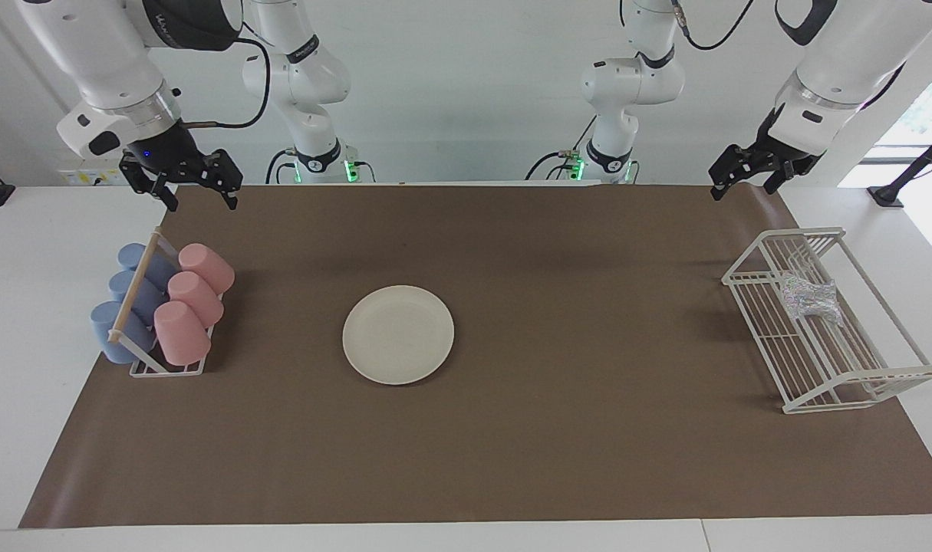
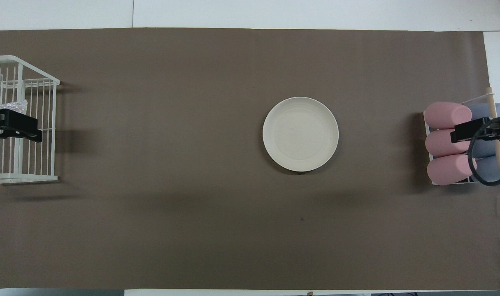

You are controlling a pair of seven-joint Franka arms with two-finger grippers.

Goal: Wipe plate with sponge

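The plate (image 1: 398, 334) serves as the landmark: it lies flat and bare on the brown mat (image 1: 512, 460), about midway between the two ends of the table.

Toward the right arm's end from the plate, a small rack (image 1: 166, 370) holds three pink cups (image 1: 192, 303) and three blue cups (image 1: 122, 303) lying on their sides. The right gripper (image 1: 199, 201) hangs in the air high above the cup rack, well apart from the plate. Its fingers are spread and hold nothing.

Toward the left arm's end from the plate stands a white wire rack (image 1: 818, 360), and the sponge lies inside it, on its wire floor, well apart from the plate. The left gripper (image 1: 743, 184) hangs high in the air, above and clear of the wire rack. Its fingers are parted and empty.
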